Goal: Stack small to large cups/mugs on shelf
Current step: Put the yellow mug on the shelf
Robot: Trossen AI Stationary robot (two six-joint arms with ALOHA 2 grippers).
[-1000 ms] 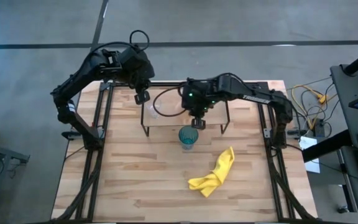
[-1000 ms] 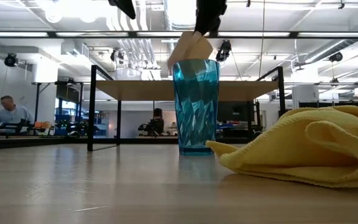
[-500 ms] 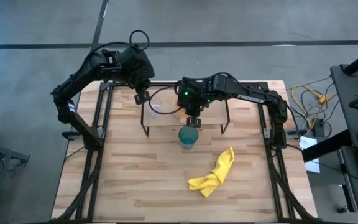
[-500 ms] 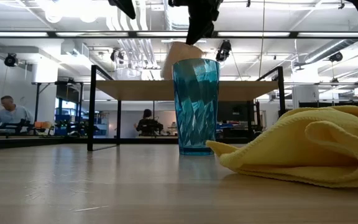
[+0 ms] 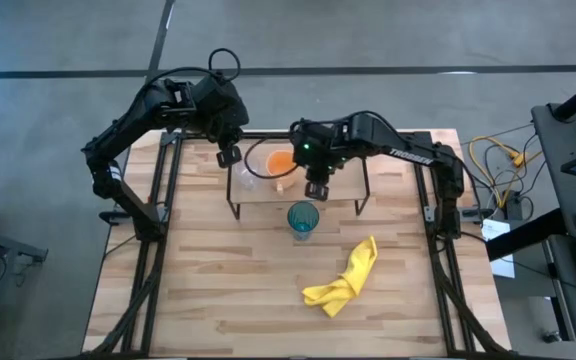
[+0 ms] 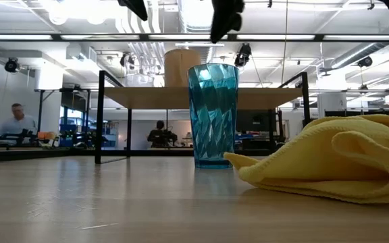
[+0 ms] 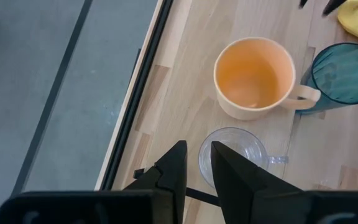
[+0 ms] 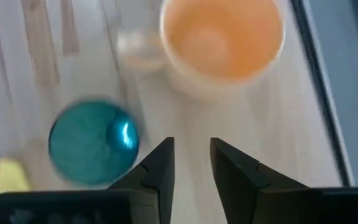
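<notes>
Mug [image 5: 281, 162] first: a second ago it hung tilted under the right end effector [image 5: 318, 189] above the shelf [image 5: 348, 186]; now it stands upright on the board, mouth up, handle pointing toward the front edge, near the upper middle of the high view. The right end effector has let go and shifted to the right of the mug, just above the tumbler [image 5: 302, 220] in the frame. In its own wrist view the two fingers [image 8: 159, 167] stand slightly apart with nothing between them, the mug above them in that picture and the tumbler at lower left.

The glass cup [image 5: 247, 179] sits on the shelf just left of the mug, close but not clearly touching. The left end effector [image 5: 229, 156] hovers at the shelf's upper-left corner, as it did a second ago; its wrist view shows the fingers [image 7: 174, 169] with a narrow gap, empty, the glass cup just beyond the tips.

The tumbler stands on the bench [image 5: 218, 290] just below the shelf's front edge, and the cloth [image 5: 345, 280] lies crumpled toward the lower right.

By my reading two of three vessels are now on the shelf in small-to-large order from the left; the tumbler remains, and the free spot to the mug's right looks like its place
</notes>
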